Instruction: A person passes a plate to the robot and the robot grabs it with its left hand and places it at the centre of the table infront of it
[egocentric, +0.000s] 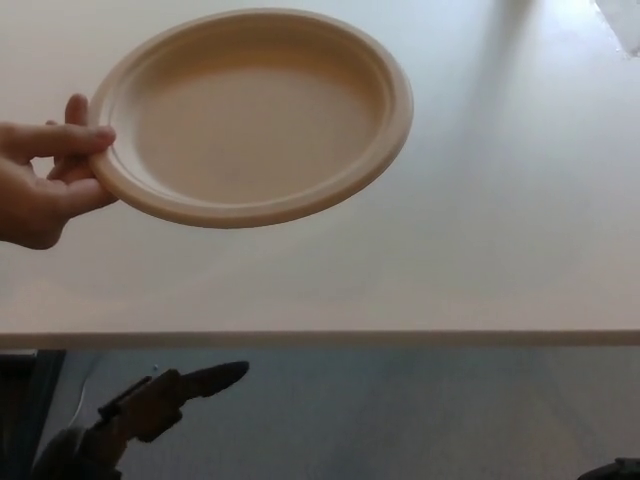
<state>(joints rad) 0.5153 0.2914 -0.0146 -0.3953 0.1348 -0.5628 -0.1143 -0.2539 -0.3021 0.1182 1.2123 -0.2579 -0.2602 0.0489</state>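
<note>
Fingers (215, 379) of the robot's left hand (150, 408) reach toward the right at the lower left of the frame, below the near edge of the worktop (500, 250); the hand is blurred, and whether they are apart or together cannot be told. It holds nothing and touches nothing. The plate (250, 115), a round tan one with a raised rim, sits in the upper left of the frame, held above the pale worktop and tilted a little. A person's hand (45, 185) comes in from the left edge and pinches the plate's left rim, thumb on top and the other fingers curled beneath. The robot's left hand is well apart from the plate, with the worktop's front edge between them. Grey floor (400, 410) fills the bottom of the frame. The robot's right hand is mostly out of the frame, with only a dark bit of it showing at the bottom right corner
</note>
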